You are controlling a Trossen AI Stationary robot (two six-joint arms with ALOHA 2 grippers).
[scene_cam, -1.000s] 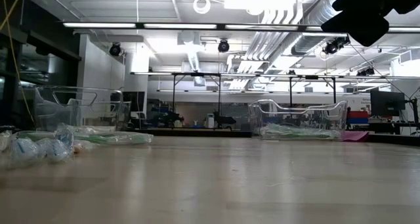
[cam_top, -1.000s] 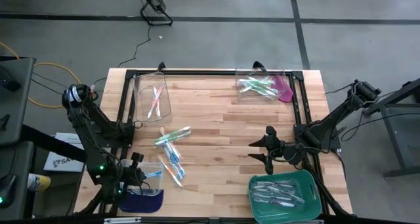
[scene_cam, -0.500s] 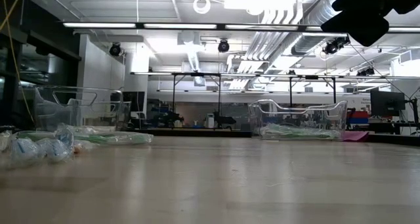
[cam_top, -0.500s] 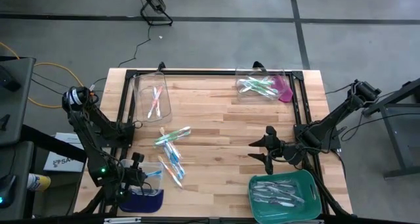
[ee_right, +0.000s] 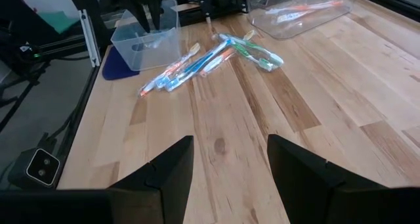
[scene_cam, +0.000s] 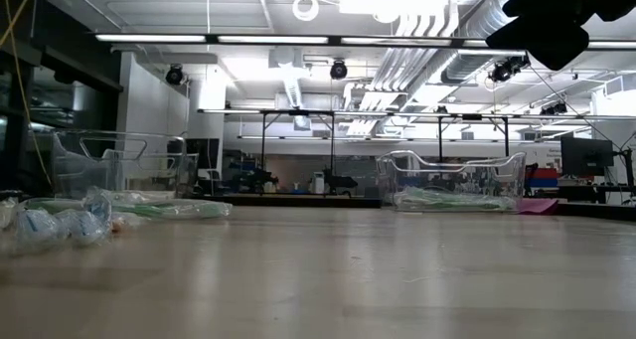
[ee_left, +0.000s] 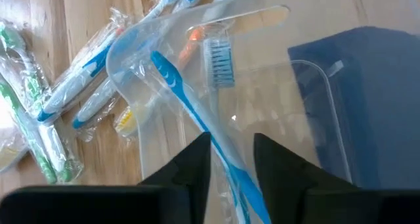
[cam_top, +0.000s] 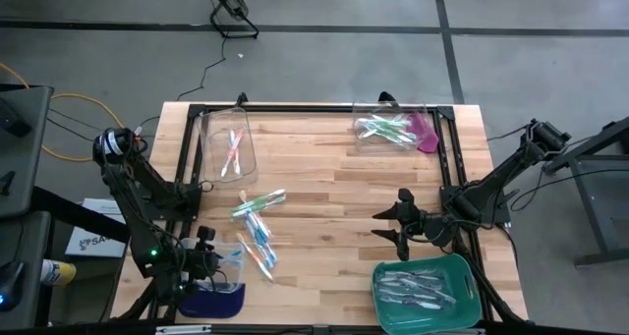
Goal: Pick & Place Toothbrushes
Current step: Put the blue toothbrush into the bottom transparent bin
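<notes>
Releasing is what the left tool (ee_left: 231, 152) seems to be doing: a second ago its fingers were pinched shut on a blue toothbrush (ee_left: 190, 106) over the clear bin (cam_top: 222, 263) at the near left corner of the surface (cam_top: 334, 178), and now, in the left wrist view, a narrow gap shows between them. The blue handle runs through that gap, head pointing away over the bin rim, so I cannot tell whether the brush is still gripped or already slipping free. In the high view the arm's place over the bin is almost the same as before, with the blue pad (cam_top: 210, 302) just under the bin.

My reading is that this brush is being dropped into the bin, which would close one pick-and-place round. Work remains: a loose pile of wrapped brushes (cam_top: 257, 227), blue, green and orange, lies on the surface just beside the bin.

Other brushes are sorted already: pink-orange ones in the far left bin (cam_top: 228, 143), green ones in the far right bin (cam_top: 388, 129), pale ones in the green tray (cam_top: 462, 276).

The right tool (cam_top: 391, 226) waits mid-surface near the tray, fingers spread wide, holding nothing, unchanged over the last second.
</notes>
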